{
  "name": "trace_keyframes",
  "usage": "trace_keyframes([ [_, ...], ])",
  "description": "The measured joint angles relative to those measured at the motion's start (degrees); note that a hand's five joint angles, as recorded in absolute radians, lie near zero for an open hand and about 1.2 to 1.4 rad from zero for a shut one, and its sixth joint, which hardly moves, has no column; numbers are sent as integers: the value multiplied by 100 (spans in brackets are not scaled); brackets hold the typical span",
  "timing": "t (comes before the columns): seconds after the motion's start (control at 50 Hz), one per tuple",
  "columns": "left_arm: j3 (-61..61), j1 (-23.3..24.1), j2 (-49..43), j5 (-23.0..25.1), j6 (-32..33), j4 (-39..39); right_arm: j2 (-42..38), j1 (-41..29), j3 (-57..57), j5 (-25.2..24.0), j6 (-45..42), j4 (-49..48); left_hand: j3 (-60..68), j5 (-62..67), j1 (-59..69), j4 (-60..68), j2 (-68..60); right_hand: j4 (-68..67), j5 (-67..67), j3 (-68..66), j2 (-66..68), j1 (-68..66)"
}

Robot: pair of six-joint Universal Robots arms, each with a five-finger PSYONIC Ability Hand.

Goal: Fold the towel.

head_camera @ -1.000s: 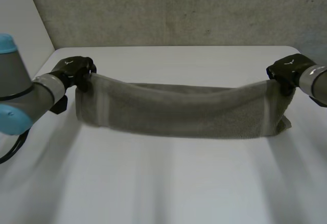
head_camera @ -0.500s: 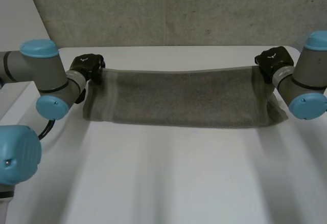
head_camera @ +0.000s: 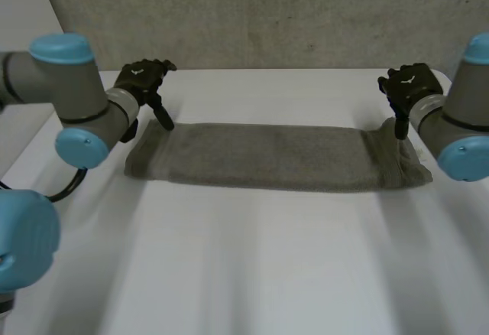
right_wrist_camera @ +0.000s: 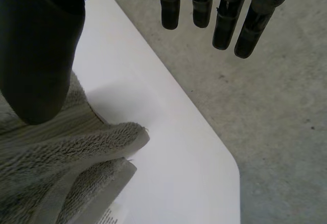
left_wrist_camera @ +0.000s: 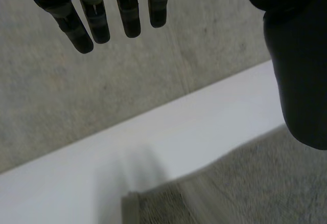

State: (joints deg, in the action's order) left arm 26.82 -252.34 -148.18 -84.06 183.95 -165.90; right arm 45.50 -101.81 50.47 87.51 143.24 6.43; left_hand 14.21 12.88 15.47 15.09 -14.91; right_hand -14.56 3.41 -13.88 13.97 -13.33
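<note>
One fold looks done: the grey-green terry towel (head_camera: 271, 157) lies as a long doubled strip across the far half of the white table (head_camera: 252, 274), with stacked layers showing at its right end, and it likely needs folding end to end next. Both black robot hands, the left hand (head_camera: 141, 81) and the right hand (head_camera: 409, 84), hang spread with straight fingers by the strip's far corners, gripping nothing.

My towel (head_camera: 275, 157) is grey-green terry, folded lengthwise into a long, narrow strip. It lies flat on the white table (head_camera: 252, 266), running side to side across the far half in front of me. At its right end the layers sit loosely stacked, the top corner curled over, with a flat-woven pale band (right_wrist_camera: 97, 196) showing on the layer beneath.
</note>
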Motion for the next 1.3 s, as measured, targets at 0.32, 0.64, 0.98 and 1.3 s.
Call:
trace_keyframes([
  [0.32,4313,-261,3126,519,11,-2639,1507,84,2172,-172,-60,363,0,0,0,0,0,0,0,0,0,0],
  [0.64,6990,-266,4212,659,19,-3493,622,229,2453,-422,-260,-334,-2,0,-1,0,0,-818,1015,-862,802,-894],
  [0.98,6993,-361,4178,654,11,-3482,163,711,2160,18,-462,-462,-2,0,-1,0,0,-6205,6298,-6248,5981,-6026],
  [1.3,7039,-399,4187,660,10,-3475,639,1629,1767,530,-1974,-407,-2,0,-1,0,0,-6205,6298,-6252,5981,-6049],
])
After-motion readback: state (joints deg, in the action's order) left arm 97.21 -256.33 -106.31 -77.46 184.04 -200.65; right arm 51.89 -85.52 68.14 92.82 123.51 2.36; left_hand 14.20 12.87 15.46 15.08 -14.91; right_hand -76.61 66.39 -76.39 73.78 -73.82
